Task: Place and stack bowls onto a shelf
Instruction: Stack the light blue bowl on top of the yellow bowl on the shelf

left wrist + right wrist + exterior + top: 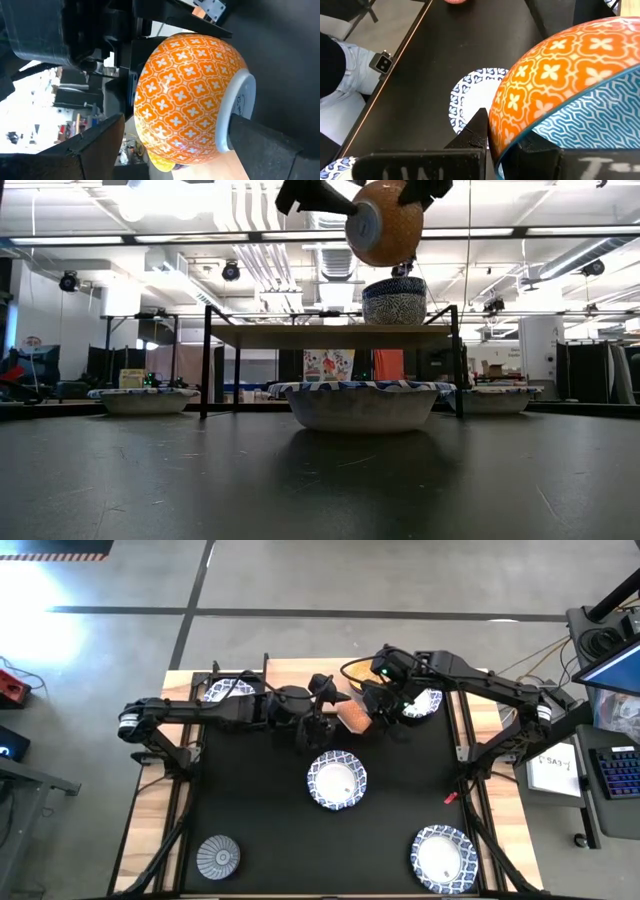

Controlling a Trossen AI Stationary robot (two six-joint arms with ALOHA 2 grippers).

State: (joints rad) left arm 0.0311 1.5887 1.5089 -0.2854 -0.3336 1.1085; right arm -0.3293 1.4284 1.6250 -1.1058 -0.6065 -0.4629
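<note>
A golden-orange patterned bowl [385,222] with a blue-patterned inside is held tipped on its side, in the air above the shelf [330,335]. A blue patterned bowl [393,300] stands on the shelf's wooden top right below it. My right gripper [505,137] is shut on the orange bowl [353,717]. My left gripper [175,125] is open and comes in from the table's left. Its fingers stand on either side of the bowl, one by the foot and one past the rim side. My right gripper pinches the orange bowl's rim [512,135], one finger inside the bowl and one outside on the patterned wall. The bowl is lifted clear and tilted, mouth toward the right arm. My left gripper has one finger [260,142] against the bowl's white foot ring [245,95]. The other finger [100,142] stands clear of the bowl.
A white blue-rimmed bowl [337,780] sits mid-table in front of the shelf. Another [443,858] is near the right near corner. Two more [228,690] [420,702] flank the shelf at the far edge. A grey patterned bowl [218,855] rests near the left near corner.
</note>
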